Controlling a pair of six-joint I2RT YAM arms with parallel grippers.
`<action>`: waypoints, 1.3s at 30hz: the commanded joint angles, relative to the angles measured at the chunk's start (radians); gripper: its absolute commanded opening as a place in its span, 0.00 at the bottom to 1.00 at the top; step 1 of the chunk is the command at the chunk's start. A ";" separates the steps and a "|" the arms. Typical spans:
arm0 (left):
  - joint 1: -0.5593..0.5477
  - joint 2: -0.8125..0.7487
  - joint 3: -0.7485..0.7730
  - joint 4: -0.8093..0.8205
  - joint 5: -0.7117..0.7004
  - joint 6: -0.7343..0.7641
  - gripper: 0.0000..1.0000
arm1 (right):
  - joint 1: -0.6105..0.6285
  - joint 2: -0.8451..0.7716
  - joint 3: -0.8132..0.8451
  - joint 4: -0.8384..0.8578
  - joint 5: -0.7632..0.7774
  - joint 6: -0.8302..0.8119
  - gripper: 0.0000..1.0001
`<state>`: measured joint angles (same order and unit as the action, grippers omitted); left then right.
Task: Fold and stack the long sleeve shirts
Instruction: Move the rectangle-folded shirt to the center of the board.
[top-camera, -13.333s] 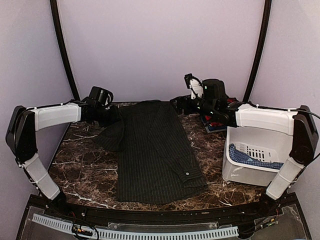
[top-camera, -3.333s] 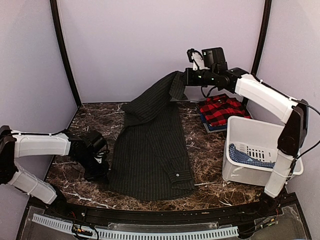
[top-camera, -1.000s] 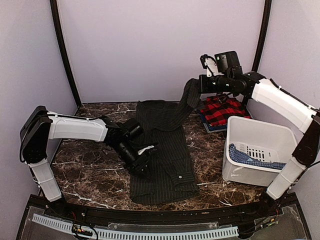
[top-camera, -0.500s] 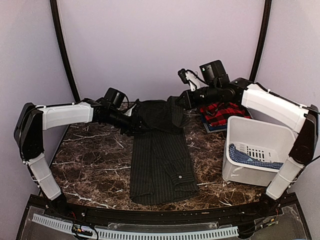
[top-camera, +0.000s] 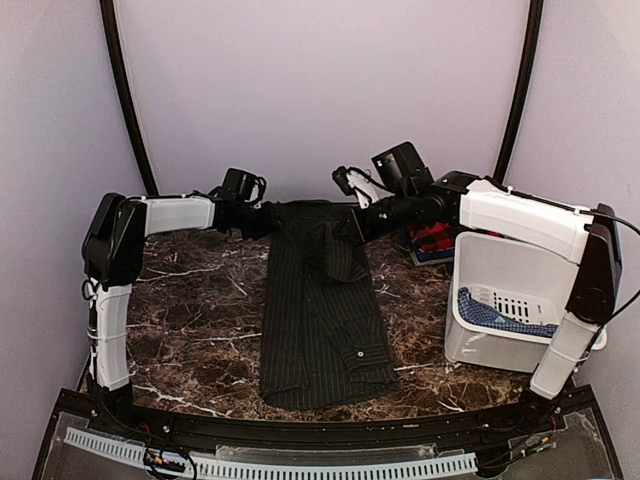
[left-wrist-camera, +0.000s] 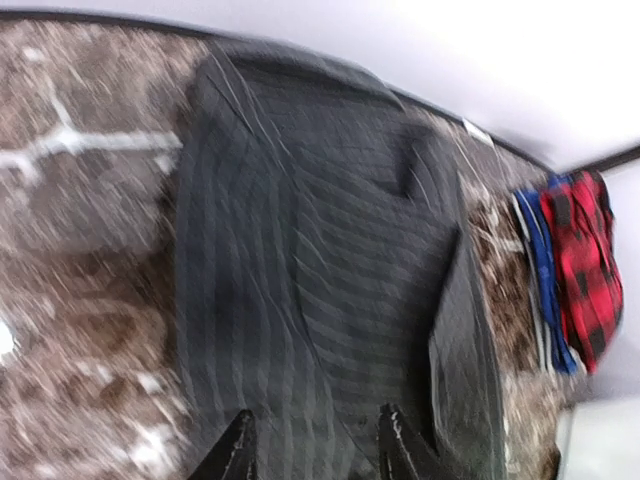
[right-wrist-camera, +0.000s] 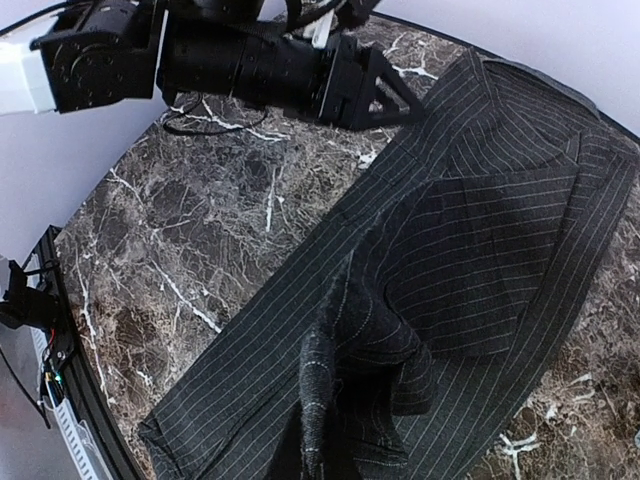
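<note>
Top external view: the charcoal pinstripe shirt (top-camera: 320, 300) lies lengthwise on the marble table (top-camera: 180, 300), collar at the far edge. The right gripper (top-camera: 352, 222) is clamped on the bunched sleeve (right-wrist-camera: 340, 390), probably to lay it inward across the body. The left gripper (top-camera: 266, 219) sits by the far left shoulder, jaws apart, holding nothing. 1 red plaid shirt (top-camera: 432, 238) lies behind the right arm, and the white bin (top-camera: 500, 290) crowds that side.

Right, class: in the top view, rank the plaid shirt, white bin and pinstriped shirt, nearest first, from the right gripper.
1. Pinstriped shirt, held by the right gripper.
2. Plaid shirt, just to its right.
3. White bin, farther right, towards the front.
</note>
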<state>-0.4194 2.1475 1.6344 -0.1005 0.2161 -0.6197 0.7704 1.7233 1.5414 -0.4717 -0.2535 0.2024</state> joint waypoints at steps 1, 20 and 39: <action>0.025 0.058 0.151 0.022 -0.194 0.074 0.40 | 0.004 -0.002 -0.037 0.027 0.018 0.019 0.00; 0.043 0.387 0.560 -0.074 -0.276 0.247 0.31 | 0.004 -0.018 -0.060 0.014 0.045 0.021 0.00; 0.164 0.402 0.501 0.047 -0.055 0.090 0.00 | 0.051 0.049 -0.177 0.042 -0.051 0.068 0.00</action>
<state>-0.3038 2.5793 2.1876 -0.1242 0.1005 -0.4381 0.7914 1.7317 1.4040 -0.4671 -0.2584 0.2451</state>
